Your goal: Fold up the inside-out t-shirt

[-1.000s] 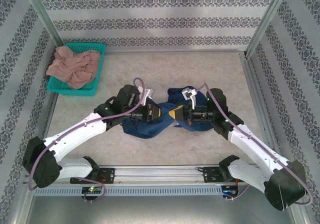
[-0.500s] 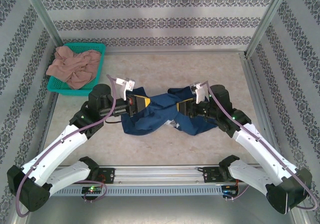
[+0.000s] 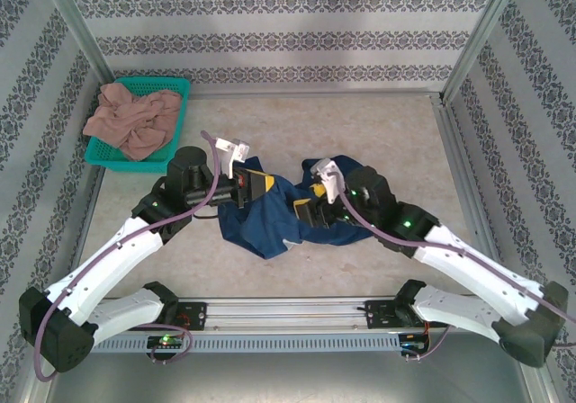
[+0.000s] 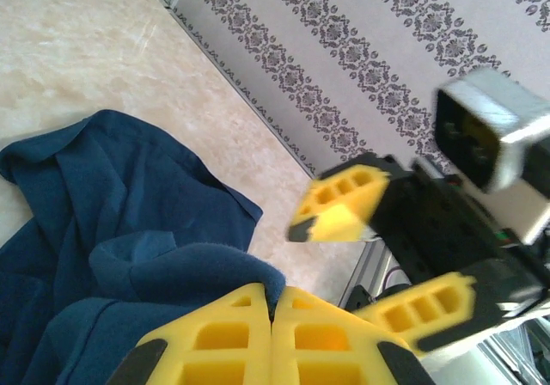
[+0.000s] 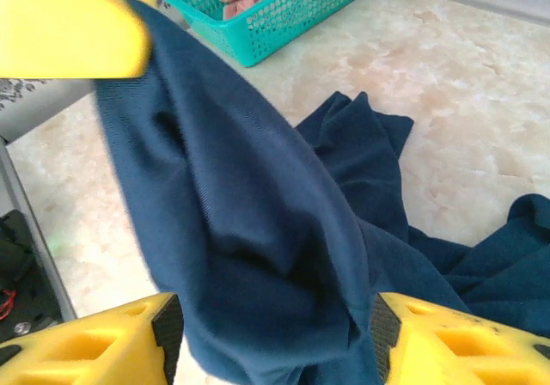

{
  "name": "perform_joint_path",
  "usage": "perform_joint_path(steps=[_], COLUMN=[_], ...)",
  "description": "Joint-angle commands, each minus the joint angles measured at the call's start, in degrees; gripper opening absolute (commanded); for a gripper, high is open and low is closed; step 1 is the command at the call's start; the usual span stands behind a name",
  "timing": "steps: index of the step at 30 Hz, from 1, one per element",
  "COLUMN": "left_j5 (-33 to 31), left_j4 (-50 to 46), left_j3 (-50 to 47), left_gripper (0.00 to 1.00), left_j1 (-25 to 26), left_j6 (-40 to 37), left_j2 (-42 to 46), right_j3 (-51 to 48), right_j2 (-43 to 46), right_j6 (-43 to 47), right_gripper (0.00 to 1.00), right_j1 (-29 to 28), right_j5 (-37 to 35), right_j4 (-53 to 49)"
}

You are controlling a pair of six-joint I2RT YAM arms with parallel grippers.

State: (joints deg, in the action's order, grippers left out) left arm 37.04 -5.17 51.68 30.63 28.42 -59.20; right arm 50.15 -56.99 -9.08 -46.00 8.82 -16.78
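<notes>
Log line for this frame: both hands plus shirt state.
left hand: shut on navy t-shirt | right hand: open, fabric hanging between its jaws | t-shirt: crumpled, not yet folded

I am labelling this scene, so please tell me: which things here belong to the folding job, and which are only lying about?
Belongs to the job: navy t-shirt; left pincer, shut on it; right pincer, open.
Only lying about: teal basket; pinkish-tan garment inside it.

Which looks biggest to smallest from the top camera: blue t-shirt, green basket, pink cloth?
1. Blue t-shirt, widest.
2. Green basket.
3. Pink cloth, nearly filling the basket: a close call.
</notes>
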Motion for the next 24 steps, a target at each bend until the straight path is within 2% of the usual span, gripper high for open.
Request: perform_joint_path(steps=[1, 4, 11, 12, 14, 15, 18, 21, 24], left_j5=[2.7, 2.9, 3.2, 2.5, 0.0, -2.0, -11.9, -19.6, -21.4], left_j4=[0.8, 0.2, 0.0, -0.6, -2.7, -3.9, -8.0, -11.2, -12.0], left_j3=[1.4, 1.6, 1.3, 1.2, 0.9, 0.5, -0.2, 0.2, 0.6], left_gripper=[0.0, 0.0, 0.0, 0.0, 0.0, 0.0, 0.0, 0.0, 0.0], left_j1=[-0.3, -0.2, -0.3, -0.3, -0.3, -0.3, -0.4, -0.4, -0.4], left_j6=[-2.3, -2.6, -2.6, -2.9, -4.0, -4.8, -6.9, -9.5, -11.6], left_j2=[0.7, 0.9, 1.3, 1.6, 2.6, 3.2, 5.1, 4.6, 3.8], right_j3=[2.5, 3.4, 2.6, 3.3, 4.7, 5.4, 2.7, -2.8, -5.9], right_j2=[-3.9, -7.4, -15.1, -16.0, -16.4, -15.7, -10.9, -6.8, -5.7], right_j6=[2.6, 3.4, 2.3, 2.3, 2.2, 2.0, -2.5, -12.7, -21.5], right_gripper=[0.57, 0.54, 0.58, 0.5, 0.17, 0.03, 0.0, 0.0, 0.0], right_j1=[-0.3, -0.1, -0.1, -0.1, 0.8, 1.9, 6.3, 9.4, 11.2], right_j5=[1.0, 1.9, 5.9, 5.5, 4.8, 6.8, 19.9, 32.6, 38.9], right_j4=[5.6, 6.8, 15.2, 15.6, 14.3, 12.8, 14.2, 24.2, 33.2])
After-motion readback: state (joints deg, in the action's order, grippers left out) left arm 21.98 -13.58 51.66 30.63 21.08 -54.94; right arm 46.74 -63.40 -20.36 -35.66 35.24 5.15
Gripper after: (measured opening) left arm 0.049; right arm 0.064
